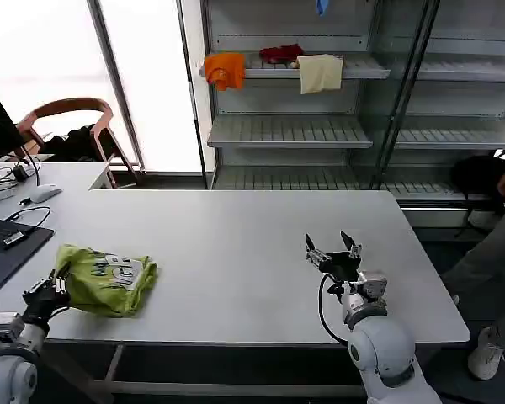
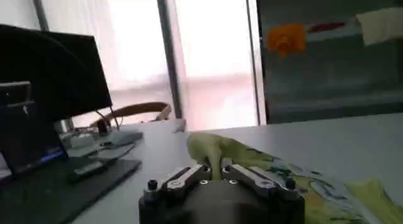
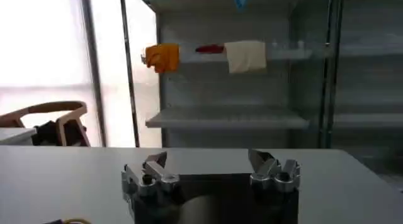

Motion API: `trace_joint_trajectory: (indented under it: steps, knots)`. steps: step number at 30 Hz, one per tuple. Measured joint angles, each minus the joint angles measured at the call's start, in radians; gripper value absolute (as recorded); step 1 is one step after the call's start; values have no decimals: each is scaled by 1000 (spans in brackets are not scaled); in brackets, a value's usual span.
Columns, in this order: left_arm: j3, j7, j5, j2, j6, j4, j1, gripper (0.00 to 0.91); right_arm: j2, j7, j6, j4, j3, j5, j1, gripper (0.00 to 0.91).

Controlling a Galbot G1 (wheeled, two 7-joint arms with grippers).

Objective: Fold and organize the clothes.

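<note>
The clothes, one lime-green T-shirt (image 1: 107, 278), lie in a folded bundle near the table's front left corner, a pale print showing on top. My left gripper (image 1: 54, 290) is at the bundle's left edge, shut on a fold of the green fabric; in the left wrist view the T-shirt (image 2: 277, 175) runs away from the left gripper (image 2: 214, 170), with cloth pinched between the closed jaws. My right gripper (image 1: 332, 248) hovers open over the table's front right part, well apart from the shirt. In its own wrist view the right gripper (image 3: 208, 161) has nothing between its spread fingers.
A grey table (image 1: 236, 244) carries a laptop (image 1: 4, 248) and cables at its left edge. Behind stands a metal shelf rack (image 1: 320, 126) with an orange cloth (image 1: 225, 69), a red item and a cream cloth (image 1: 320, 72). A wooden chair (image 1: 71, 122) stands at back left. A person's leg (image 1: 492, 252) is at right.
</note>
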Motion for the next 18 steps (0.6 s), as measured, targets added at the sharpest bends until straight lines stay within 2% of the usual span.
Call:
trace_joint_trajectory:
  steps: [12,18]
  knots:
    - [-68,95,139,208,-30,30,-67,10,-12,-12,9,-7,15,8,-9,907]
    - [-4,142,245,255,-28,-23,-73,20,-15,-14,15,-7,32,15,-24,907]
